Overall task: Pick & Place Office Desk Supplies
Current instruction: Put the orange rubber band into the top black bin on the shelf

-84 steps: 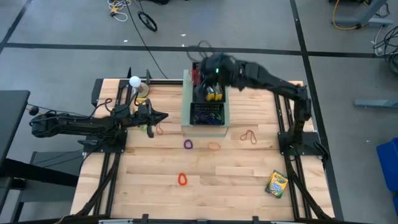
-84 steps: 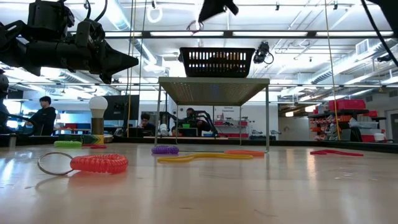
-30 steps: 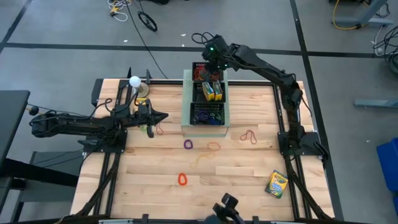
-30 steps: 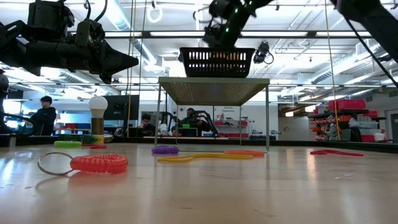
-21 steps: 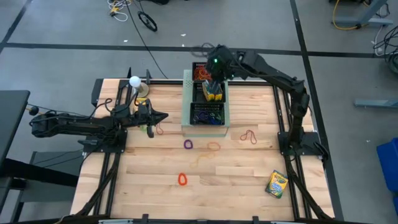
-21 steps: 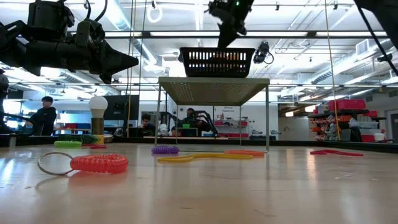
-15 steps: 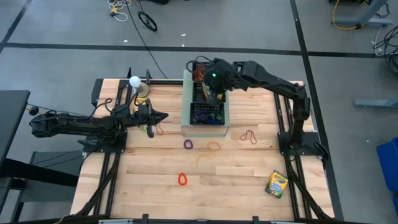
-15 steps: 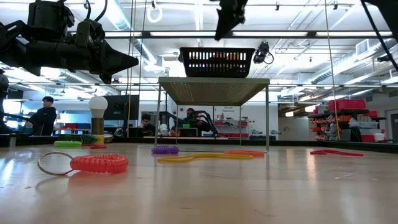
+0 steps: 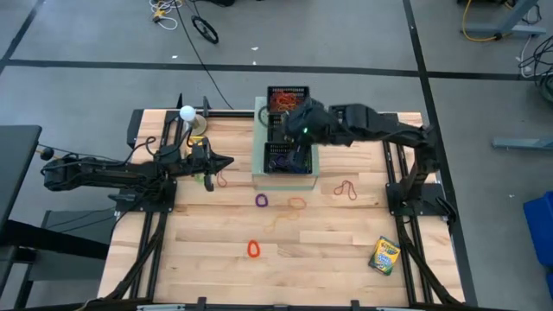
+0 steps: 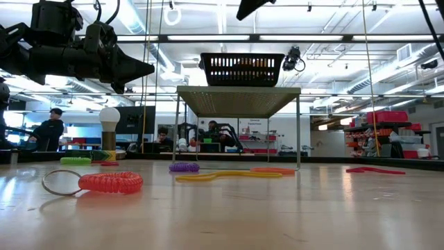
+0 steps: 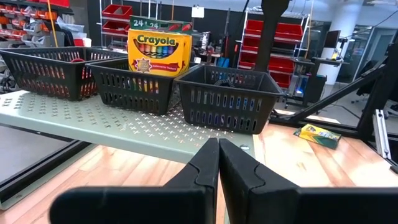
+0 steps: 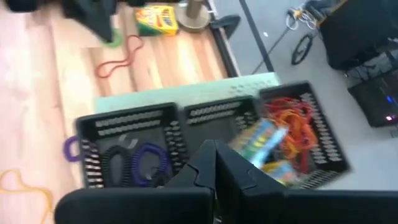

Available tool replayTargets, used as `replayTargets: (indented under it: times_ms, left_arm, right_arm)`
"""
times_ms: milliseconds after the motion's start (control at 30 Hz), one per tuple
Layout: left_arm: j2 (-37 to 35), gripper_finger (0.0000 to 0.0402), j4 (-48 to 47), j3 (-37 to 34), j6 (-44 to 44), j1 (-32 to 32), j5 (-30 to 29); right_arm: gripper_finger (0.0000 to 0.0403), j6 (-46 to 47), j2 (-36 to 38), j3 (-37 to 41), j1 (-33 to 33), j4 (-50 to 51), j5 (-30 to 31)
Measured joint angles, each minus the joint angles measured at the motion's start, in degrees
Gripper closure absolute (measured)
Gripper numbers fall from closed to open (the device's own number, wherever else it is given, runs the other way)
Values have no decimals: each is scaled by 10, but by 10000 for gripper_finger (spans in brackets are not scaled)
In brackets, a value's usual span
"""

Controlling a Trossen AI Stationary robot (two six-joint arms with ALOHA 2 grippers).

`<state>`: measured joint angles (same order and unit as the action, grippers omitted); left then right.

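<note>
wooden table (image 9: 190, 259): right gripper (image 9: 298, 130) above mesh trays (image 9: 288, 158) (fingers together).

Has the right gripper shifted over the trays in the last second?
Yes. In the high view the right gripper has come from above the far mesh tray to above the middle mesh tray, nearer the table's front.

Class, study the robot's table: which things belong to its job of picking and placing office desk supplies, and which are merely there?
Part of the job:
- three black mesh trays
- crayon box in the middle tray
- crayon box on the table
- coiled red band
- purple band
- red loop

Merely there:
- pale-green perforated box
- white ball on a stand
</note>
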<state>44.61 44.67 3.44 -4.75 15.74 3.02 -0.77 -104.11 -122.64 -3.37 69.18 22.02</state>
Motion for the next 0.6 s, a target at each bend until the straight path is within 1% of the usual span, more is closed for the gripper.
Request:
replayTargets:
  times_ms: [67, 167, 300, 367, 467, 600]
  left_arm:
    - [0, 381, 1, 0, 0, 0, 0]
    - [0, 381, 0, 0, 0, 0, 0]
    - [0, 381, 1, 0, 0, 0, 0]
    - [0, 381, 0, 0, 0, 0, 0]
    - [0, 381, 1, 0, 0, 0, 0]
    - [0, 381, 1, 0, 0, 0, 0]
  right_arm:
    - [400, 8, 14, 50, 12, -28, 1]
    - [399, 24, 52, 164, 31, -116, 0]
    - [399, 67, 115, 341, 61, -271, -16]
    - [399, 95, 143, 415, 83, -341, -17]
    - [399, 139, 172, 501, 122, -415, -10]
    - [399, 186, 184, 580, 168, -493, 7]
